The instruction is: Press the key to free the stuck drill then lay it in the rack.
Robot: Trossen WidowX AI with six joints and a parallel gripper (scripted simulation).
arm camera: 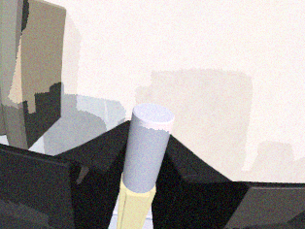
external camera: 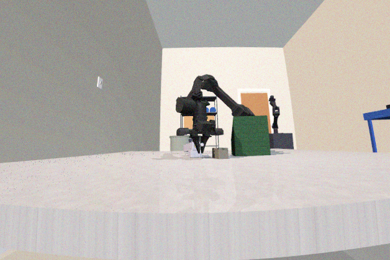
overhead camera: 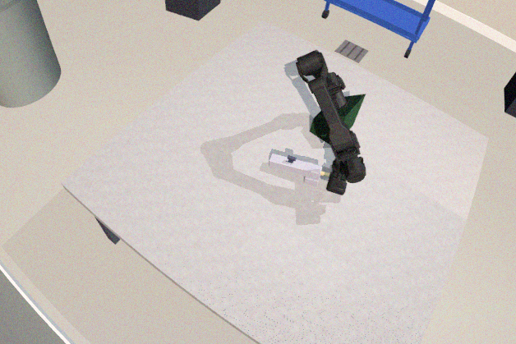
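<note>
The drill, a grey-white cylinder with a yellow section (overhead camera: 324, 173) (external camera: 202, 144) (arm camera: 147, 155), sticks out level from the end of a long white block (overhead camera: 293, 165). My gripper (external camera: 200, 151) (arm camera: 142, 130) points down and is shut on the drill, with one black finger on each side of the cylinder. The yellow section runs back toward the block. A small dark piece (overhead camera: 291, 159), which looks like the key, sits on top of the block; whether it is pressed down cannot be told. A small tan box (external camera: 220, 152) (arm camera: 45, 53) stands beside the gripper and may be the rack.
A tall green block (external camera: 251, 135) (overhead camera: 353, 113) stands on the pale table (overhead camera: 187, 227) beside the arm, and the arm passes over it. The white block and the tan box stand low near the fingers. A blue cart (overhead camera: 375, 10) is beyond the table.
</note>
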